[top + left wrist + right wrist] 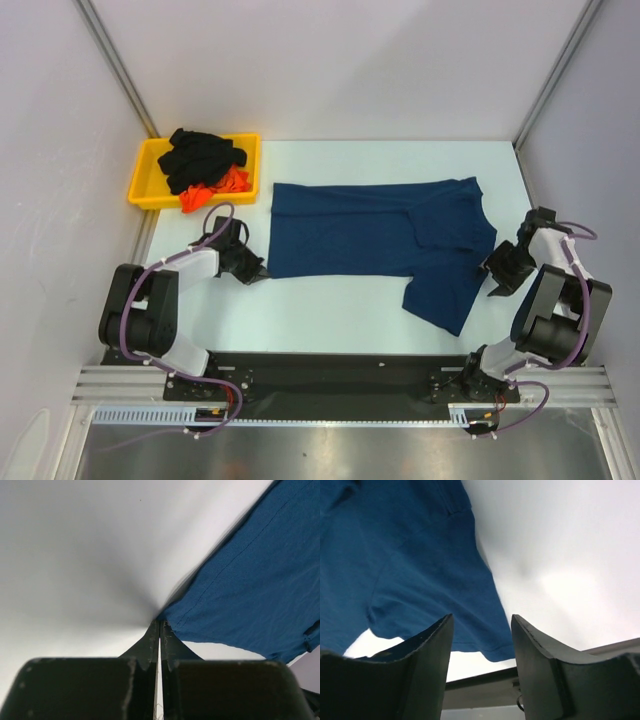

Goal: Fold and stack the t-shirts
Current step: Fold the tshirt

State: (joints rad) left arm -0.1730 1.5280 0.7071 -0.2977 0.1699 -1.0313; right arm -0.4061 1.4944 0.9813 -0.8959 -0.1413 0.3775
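A navy blue t-shirt (370,230) lies spread on the white table, plain side up, no print showing. One sleeve hangs toward the near right (440,295). My left gripper (254,270) is at the shirt's near left corner. In the left wrist view its jaws (160,624) are shut, with the shirt's corner (250,590) right at the tips. My right gripper (496,272) is at the shirt's right edge. In the right wrist view it (482,617) is open, with the shirt's hem (420,570) just beyond the fingers. A black t-shirt (200,155) and an orange-red one (222,186) lie bunched in the tray.
A yellow plastic tray (140,185) stands at the back left corner of the table. Grey walls and metal posts enclose the table on the left, back and right. A black rail (330,375) runs along the near edge by the arm bases.
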